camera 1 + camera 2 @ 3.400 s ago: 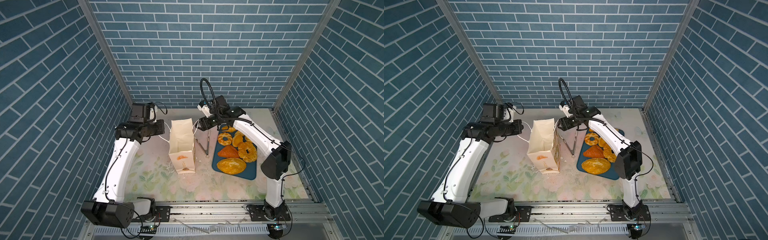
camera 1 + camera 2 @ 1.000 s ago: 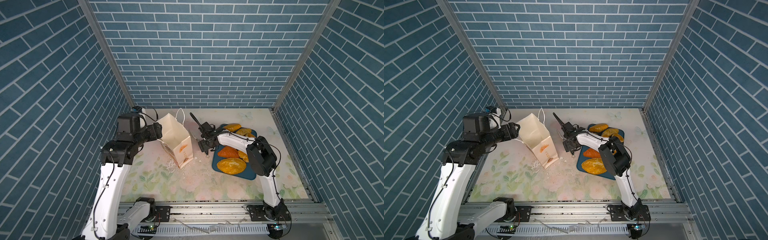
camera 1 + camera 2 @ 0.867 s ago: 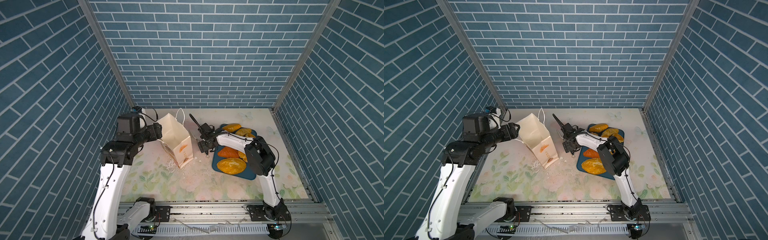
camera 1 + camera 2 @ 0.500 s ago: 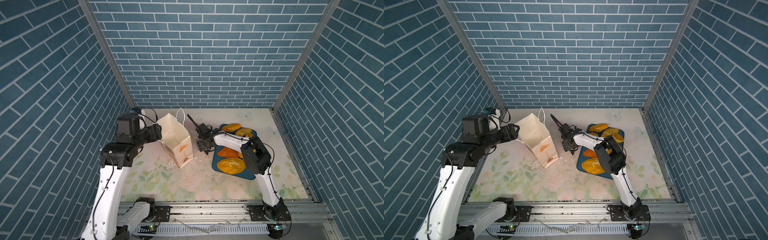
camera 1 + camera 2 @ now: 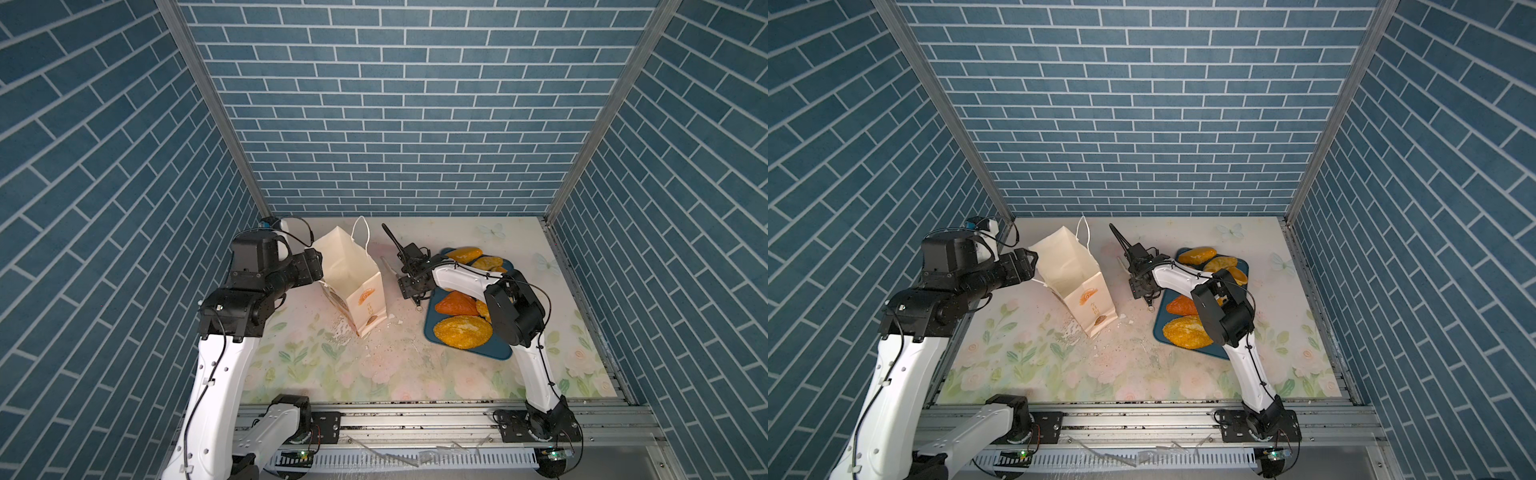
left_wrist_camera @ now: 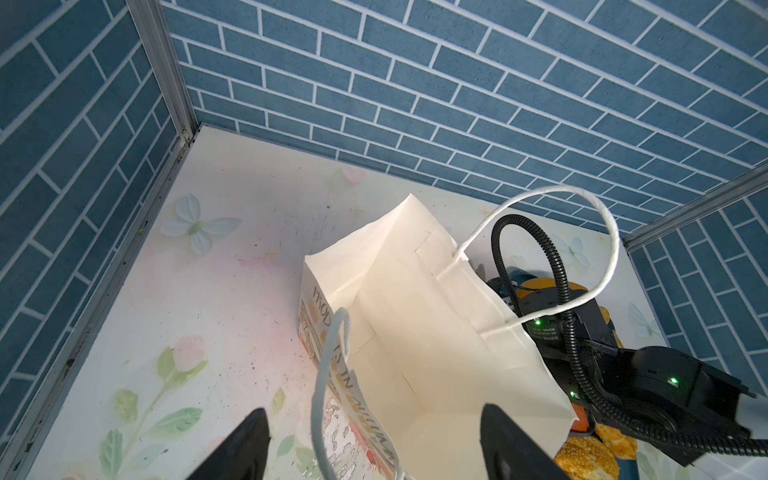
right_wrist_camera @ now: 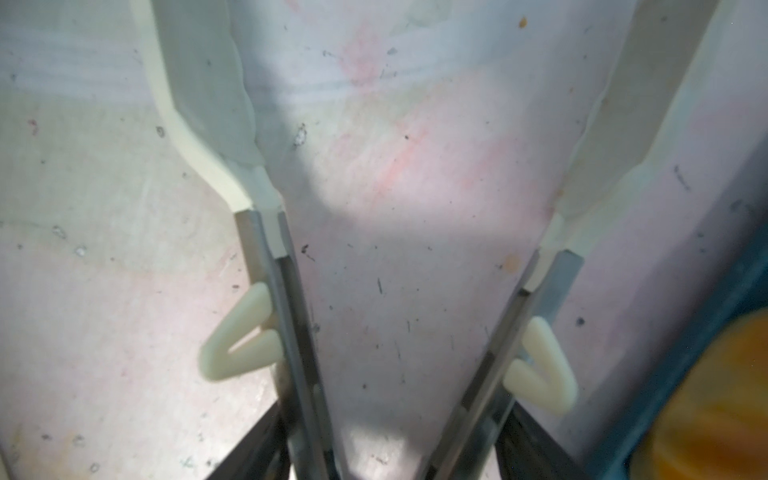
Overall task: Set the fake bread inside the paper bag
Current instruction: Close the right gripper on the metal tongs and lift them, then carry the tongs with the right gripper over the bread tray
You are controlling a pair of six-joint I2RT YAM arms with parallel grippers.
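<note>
Top views both show the bench (image 5: 324,374) with the paper bag (image 5: 353,270) toward its far left corner. The bag is tall and cream-white with orange bread pictures on its sides. It is tilted, its open mouth leaning toward the left edge, and one white cord handle (image 6: 552,190) stands up. The left gripper (image 6: 374,419) is at that mouth with its jaws wide apart. One finger is outside the printed wall and the other is in front of the pale inside; whether either presses the paper cannot be told.

The dark blue tray (image 5: 496,351) lies toward the right edge and carries the fake bread (image 5: 1187,331), all glossy golden-orange. The seeded loaf (image 5: 462,332) is at the tray's near end, the reddish triangle (image 5: 455,304) is just beyond it, and the buns (image 5: 464,252) are at the far end. The right arm (image 5: 461,278) crosses the tray's middle and hides what lies there.

Between bag and tray the tongs (image 7: 286,311) lie on the bench, spread in a V. The right gripper (image 7: 390,440) is part open around the outside of both metal arms.

A few seconds before, the bag stood upright with the left gripper off to its left. The right gripper hung high above the tongs, and two rings showed on the tray. Now the bag leans, and the lowered arm covers the rings. Over the last second, bag and grippers have kept their places.
</note>
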